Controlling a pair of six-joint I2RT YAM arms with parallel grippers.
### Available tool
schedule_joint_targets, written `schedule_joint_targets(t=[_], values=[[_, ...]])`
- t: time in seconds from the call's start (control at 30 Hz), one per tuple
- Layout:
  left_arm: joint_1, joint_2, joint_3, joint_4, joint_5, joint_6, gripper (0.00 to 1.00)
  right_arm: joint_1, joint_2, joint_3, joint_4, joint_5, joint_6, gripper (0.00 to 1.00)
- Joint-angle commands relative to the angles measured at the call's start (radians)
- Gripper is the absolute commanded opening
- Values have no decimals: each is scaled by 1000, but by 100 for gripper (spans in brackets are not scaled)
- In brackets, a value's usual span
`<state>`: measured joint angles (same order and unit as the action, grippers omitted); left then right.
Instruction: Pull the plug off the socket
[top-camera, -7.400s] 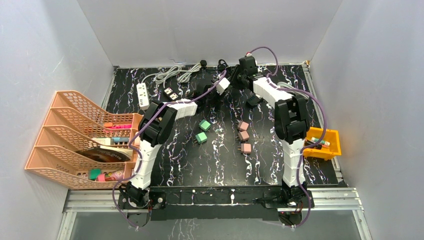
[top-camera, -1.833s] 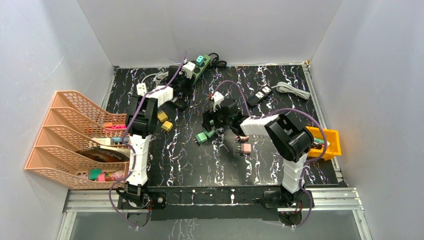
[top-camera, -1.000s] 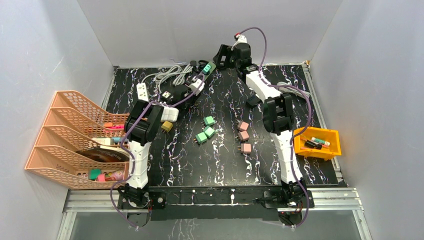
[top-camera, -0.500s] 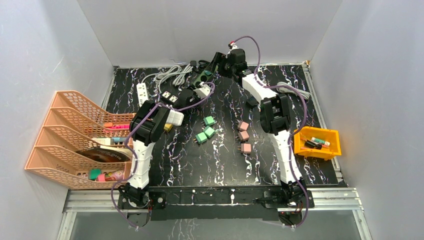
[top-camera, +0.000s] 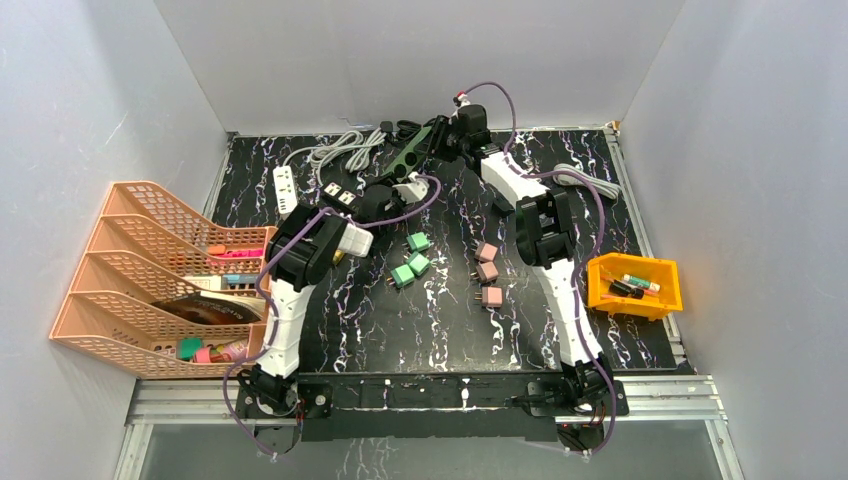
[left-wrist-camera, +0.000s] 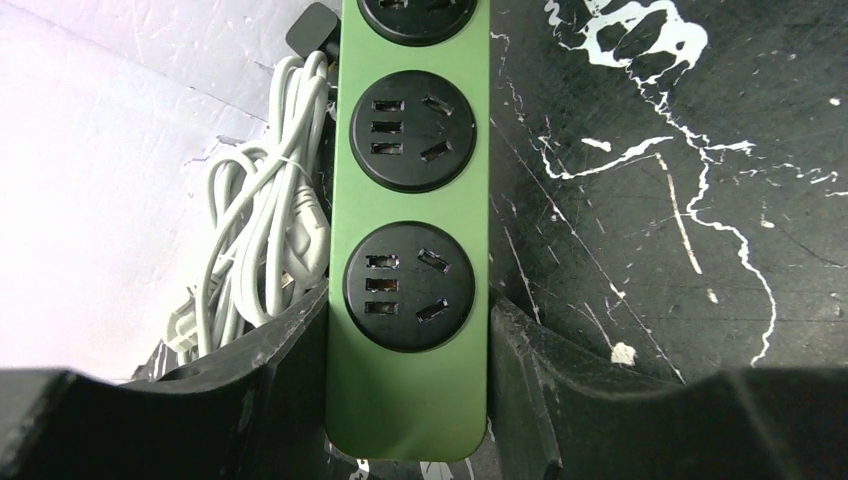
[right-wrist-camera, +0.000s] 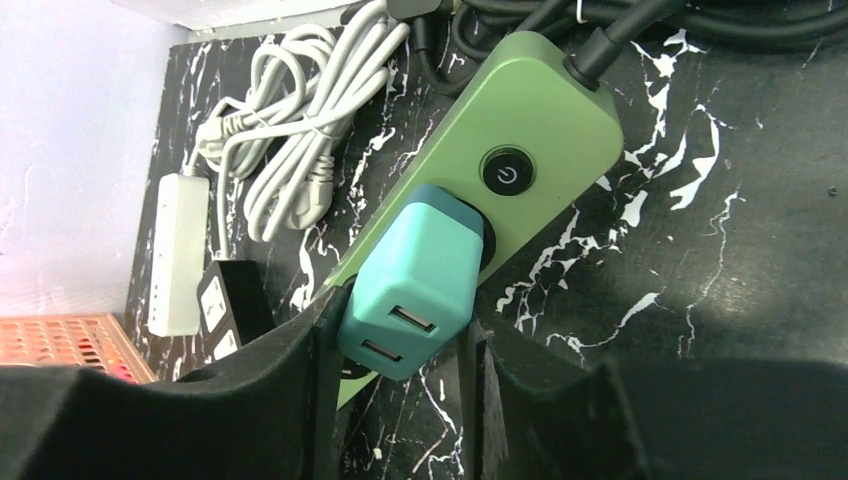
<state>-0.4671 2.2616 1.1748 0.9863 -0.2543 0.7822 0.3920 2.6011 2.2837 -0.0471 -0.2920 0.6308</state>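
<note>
The socket is a green power strip (left-wrist-camera: 410, 250) with black round outlets, lying slantwise at the back of the table (top-camera: 418, 150). My left gripper (left-wrist-camera: 408, 340) is shut on the strip's near end, one finger against each long side. A teal plug (right-wrist-camera: 415, 275) with two USB ports sits in the outlet beside the strip's power button (right-wrist-camera: 508, 172). My right gripper (right-wrist-camera: 400, 345) straddles this plug, and its fingers (right-wrist-camera: 325, 340) are closing on the plug's two sides. In the top view both wrists meet over the strip.
A coiled white cable (right-wrist-camera: 290, 130) lies behind the strip, with a white strip (top-camera: 285, 190) and a black one (top-camera: 340, 195) to its left. Loose green plugs (top-camera: 410, 262) and pink plugs (top-camera: 487, 270) lie mid-table. Peach file trays (top-camera: 160, 280) stand left, an orange bin (top-camera: 635, 285) right.
My right gripper came down from above the back edge onto the strip and is now closing its jaws round the teal plug. The left gripper kept its hold while the strip shifted slightly left.
</note>
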Motion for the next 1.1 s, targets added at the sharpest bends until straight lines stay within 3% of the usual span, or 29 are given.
schedule_joint_targets(t=[0.0,0.13,0.23,0.43,0.53,0.6,0.7,0.87,1.0,1.07], values=[[-6,-3,-11,155,-25,36,0,-2,18,64,27,-7,5,43],[-9,-2,-44,240,-20,56,0,-6,32,65,27,-3,5,41],[-10,-5,-70,299,-12,63,0,-13,42,67,27,-6,15,59],[-9,3,-96,365,0,84,0,-29,45,69,30,-8,23,62],[-10,12,-91,370,-2,93,0,-35,44,66,32,-19,27,53],[-11,16,-90,371,-1,94,0,-39,44,57,38,-30,34,41],[-10,21,-86,373,-5,102,0,-48,43,45,43,-61,46,0],[-11,47,-54,346,-29,141,0,-54,-16,-44,45,-122,49,0],[-11,65,49,129,-57,138,0,-53,-121,-202,72,-148,49,0],[-12,82,111,28,-73,127,0,-43,-133,-195,26,-110,33,0]])
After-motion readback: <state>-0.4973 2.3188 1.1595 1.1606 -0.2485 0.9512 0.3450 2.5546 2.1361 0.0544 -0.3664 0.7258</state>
